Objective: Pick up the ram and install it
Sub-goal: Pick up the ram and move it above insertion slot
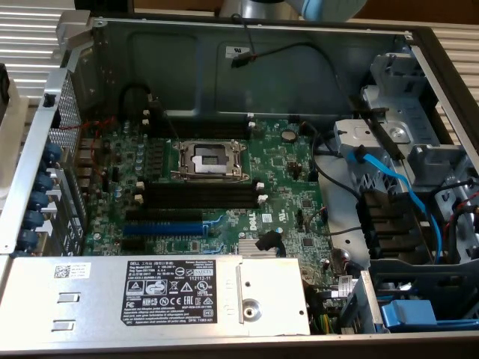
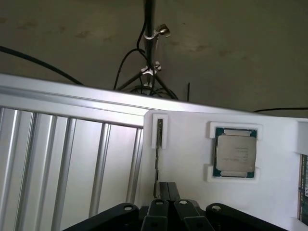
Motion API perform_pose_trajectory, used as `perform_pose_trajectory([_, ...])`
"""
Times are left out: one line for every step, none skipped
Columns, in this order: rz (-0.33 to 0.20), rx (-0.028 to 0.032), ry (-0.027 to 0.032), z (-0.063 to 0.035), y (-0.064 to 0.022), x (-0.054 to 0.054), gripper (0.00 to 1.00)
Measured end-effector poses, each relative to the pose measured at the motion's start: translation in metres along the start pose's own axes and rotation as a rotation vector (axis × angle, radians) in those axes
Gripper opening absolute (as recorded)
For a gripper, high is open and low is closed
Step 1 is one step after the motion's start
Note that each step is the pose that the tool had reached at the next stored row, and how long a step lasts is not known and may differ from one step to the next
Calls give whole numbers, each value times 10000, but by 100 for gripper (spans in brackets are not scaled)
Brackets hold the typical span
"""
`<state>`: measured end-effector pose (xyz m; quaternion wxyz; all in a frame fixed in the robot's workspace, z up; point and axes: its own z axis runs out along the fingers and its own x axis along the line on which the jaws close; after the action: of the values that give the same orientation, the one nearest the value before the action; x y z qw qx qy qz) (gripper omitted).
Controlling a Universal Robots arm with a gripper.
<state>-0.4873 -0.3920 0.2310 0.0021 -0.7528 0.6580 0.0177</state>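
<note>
Exterior view: an open PC case (image 1: 187, 52) lies on a ribbed metal surface (image 1: 30, 45). At the exterior view's left, a row of blue clips (image 1: 34, 202) runs along the case's perforated side. On the near side sits a grey PSU (image 1: 150, 292) w/ a black label. The mobo (image 1: 299, 172) fills the middle. Its CPU socket (image 1: 209, 158) is toward the far side, and the black mem slots (image 1: 198, 196) w/ white end clips lie just nearer than it. The blue slot (image 1: 165, 226) is nearer again, close to the PSU. At the exterior view's right is a drive cage (image 1: 389, 142) w/ a blue cable (image 1: 397, 183) draped across it. A bit of the arm (image 1: 329, 7) shows at the far edge, beyond the case.

Wrist view: the pincer (image 2: 167, 190) is clenched, fingers tight together. The ram (image 2: 157, 163) is off the mobo, not yet installed. It stands on edge in a white tray (image 2: 187, 163), looking like a thin dark line. One end is in a white bracket and the other reaches just beside the fingertips; touching or not, can't tell. A CPU (image 2: 235, 152) sits in its own white-cornered pocket on the same tray, apart from the ram. The tray rests on the ribbed surface. Past the surface edge is the floor (image 2: 240, 48) w/ a stand (image 2: 150, 48) and cables.
</note>
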Motion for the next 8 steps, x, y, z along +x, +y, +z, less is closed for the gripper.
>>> perform_pose_trajectory([2,1,0,3,1,2,10])
perform_pose_trajectory([2,0,0,4,1,7,10])
perform_pose_trajectory([1,-1,0,9,2,12,10])
perform_pose_trajectory([2,1,0,17,2,15,10])
perform_pose_trajectory([3,1,0,28,3,17,10])
perform_pose_trajectory([2,4,-1,41,2,20,10])
perform_pose_trajectory([2,3,0,51,2,22,10])
perform_pose_trajectory([2,3,0,60,2,23,10])
